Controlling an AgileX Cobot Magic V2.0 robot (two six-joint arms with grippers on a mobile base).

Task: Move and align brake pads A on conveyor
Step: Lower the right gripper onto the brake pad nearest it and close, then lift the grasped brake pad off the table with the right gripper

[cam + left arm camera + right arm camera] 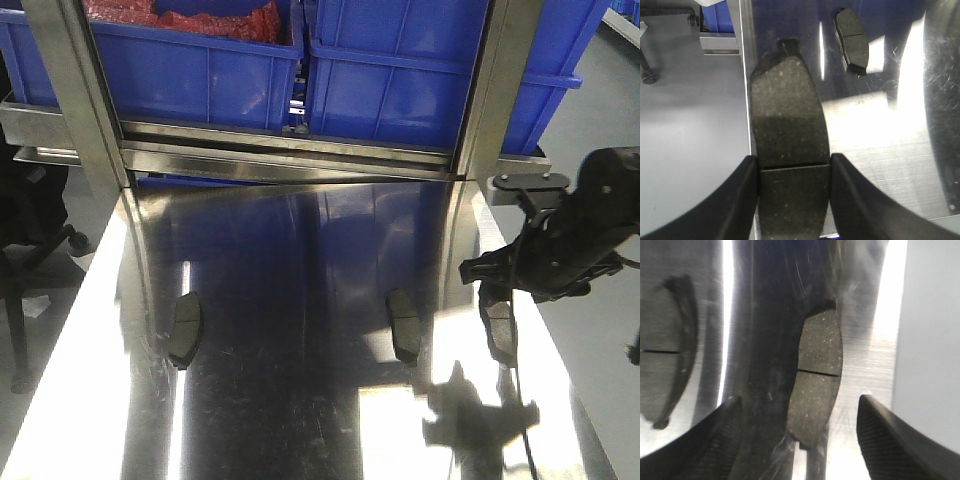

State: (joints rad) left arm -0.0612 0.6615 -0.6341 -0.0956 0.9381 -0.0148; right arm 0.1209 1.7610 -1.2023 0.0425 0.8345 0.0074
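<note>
Left fingers (pixel 730 200) tight around a brake pad (pixel 790 135) at tabletop's (pixel 880 150) left edge

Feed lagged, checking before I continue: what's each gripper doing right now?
Left gripper: closed on a brake pad.
Right gripper: open, astride another brake pad lying on the steel tabletop, not touching it.

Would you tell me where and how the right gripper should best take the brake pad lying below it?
Probably from straight above, pinching the brake pad across its narrow width at the centre groove. It lies flat, face up, lengthwise under the open right gripper, so only its two long edges offer a hold.
</note>
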